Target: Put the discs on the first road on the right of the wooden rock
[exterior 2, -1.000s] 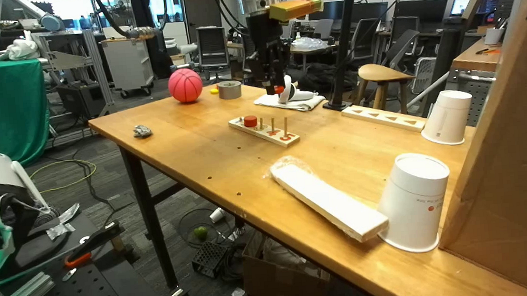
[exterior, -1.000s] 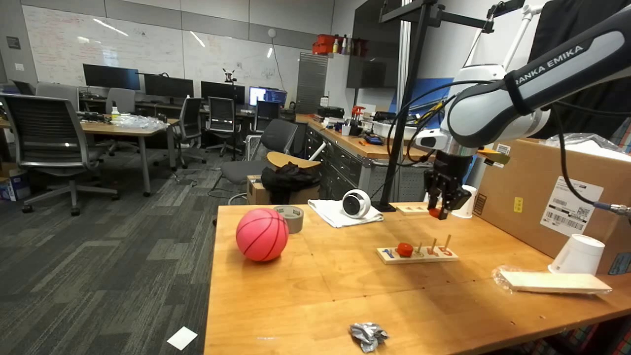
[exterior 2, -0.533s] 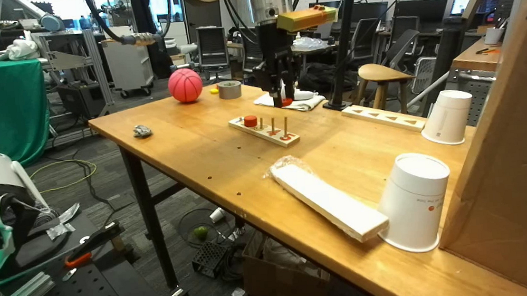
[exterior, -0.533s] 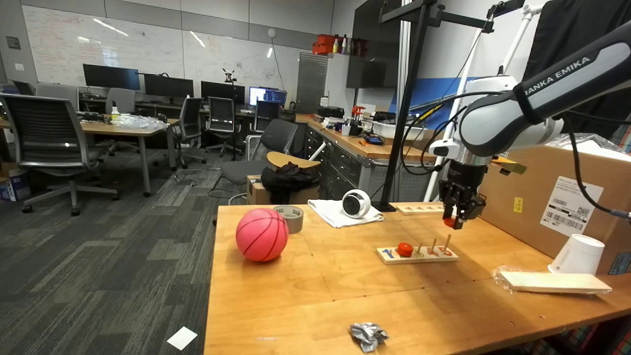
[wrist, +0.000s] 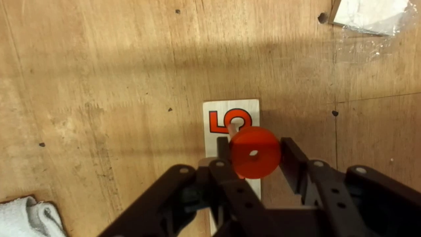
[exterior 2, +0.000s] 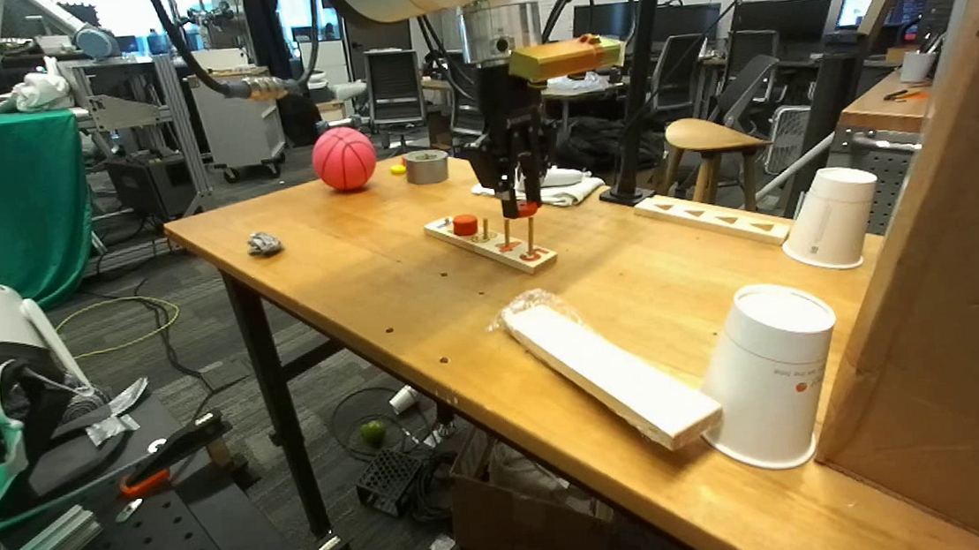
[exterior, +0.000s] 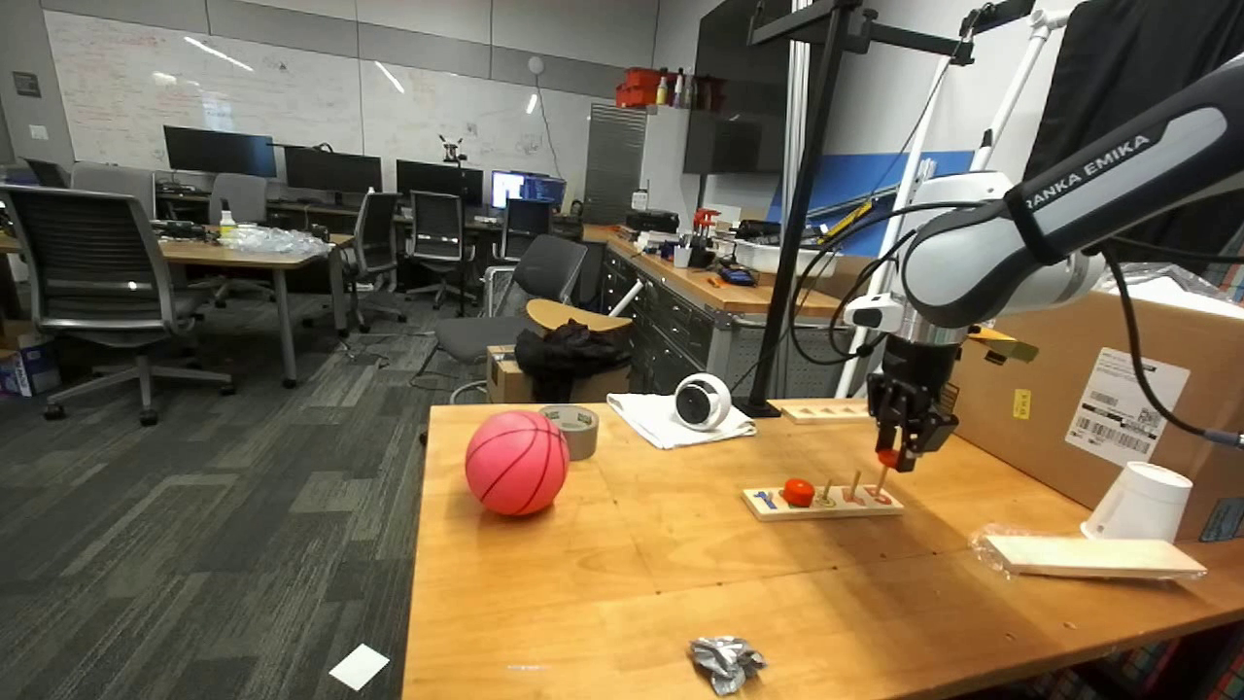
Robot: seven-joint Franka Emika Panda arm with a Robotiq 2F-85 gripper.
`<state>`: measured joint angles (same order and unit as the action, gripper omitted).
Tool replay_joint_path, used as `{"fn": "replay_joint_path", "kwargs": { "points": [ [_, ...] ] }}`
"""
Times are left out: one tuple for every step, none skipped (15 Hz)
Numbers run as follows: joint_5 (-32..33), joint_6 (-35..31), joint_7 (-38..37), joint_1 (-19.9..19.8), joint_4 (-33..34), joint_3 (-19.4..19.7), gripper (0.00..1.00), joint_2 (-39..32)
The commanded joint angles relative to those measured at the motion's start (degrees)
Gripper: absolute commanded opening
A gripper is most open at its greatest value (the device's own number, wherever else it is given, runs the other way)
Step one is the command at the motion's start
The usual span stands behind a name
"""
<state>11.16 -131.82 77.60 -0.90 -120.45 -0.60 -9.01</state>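
1. Leftmost in an exterior view, you have the pink ball (exterior: pixel 517 463) on the desk (exterior: pixel 583 583), with the tape roll (exterior: pixel 583 442) just behind it, partly covered
2. Next along, you find the white cloth (exterior: pixel 649 420), and on it the round white device (exterior: pixel 696 402)
3. Lower down, toward the near side of the desk, you see the crumpled foil (exterior: pixel 727 664)
4. Then comes your wooden block (exterior: pixel 821 512); toward its left end it carries a red piece (exterior: pixel 799 493), though you cannot tell whether that is a single disc or several stacked
5. To the right of that piece you see three rods (exterior: pixel 853 485), taller as you go right; the rightmost rod (exterior: pixel 881 482) stands at a red painted 5 (wrist: pixel 228 121), which your wrist view shows clearly
6. At that rod, your jaws are pinching the red disc (wrist: pixel 263 159), one on each side of it; you hold it just over the rod's tip or touching it, you cannot tell which, and in your wrist view the rod runs in under the disc's edge, its tip hidden
7. Farther right, you have the plastic-wrapped plank (exterior: pixel 1093 556) lying on the desk, then the upturned white cup (exterior: pixel 1137 501) just beside it, and the cardboard box (exterior: pixel 1045 360) behind them
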Motion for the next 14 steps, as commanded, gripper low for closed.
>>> {"fn": "replay_joint_path", "kwargs": {
  "points": [
    [1.4, 0.7, -1.0, -0.1, 1.6, -0.1, 0.17, -1.1],
    [1.7, 0.7, -1.2, -0.1, 2.0, 0.0, 0.17, -1.6],
    [1.7, 0.7, -1.1, -0.1, 2.3, 0.0, 0.17, -1.9],
    [1.7, 0.8, -1.1, -0.2, 2.8, 0.1, 0.17, -2.4],
    [1.6, 0.8, -0.9, -0.3, 3.2, 0.1, 0.17, -2.8],
    [1.6, 0.8, -1.0, -0.3, 3.8, 0.1, 0.17, -3.4],
    [1.8, 0.9, -0.9, -0.4, 4.4, 0.2, 0.17, -3.8],
    [1.9, 0.9, -1.0, -0.4, 4.9, 0.2, 0.17, -4.2],
    [2.0, 0.9, -1.0, -0.4, 5.4, 0.2, 0.17, -4.6],
    [2.1, 1.0, -1.1, -0.5, 5.8, 0.3, 0.17, -5.0],
    [2.1, 1.0, -1.0, -0.6, 6.1, 0.3, 0.17, -5.3],
    [2.2, 1.0, -1.2, -0.6, 6.3, 0.3, 0.17, -5.6],
    [2.3, 1.0, -1.2, -0.7, 6.4, 0.3, 0.17, -5.9],
    [2.5, 1.1, -1.3, -0.7, 6.4, 0.3, 0.17, -6.1]
  ]
}}
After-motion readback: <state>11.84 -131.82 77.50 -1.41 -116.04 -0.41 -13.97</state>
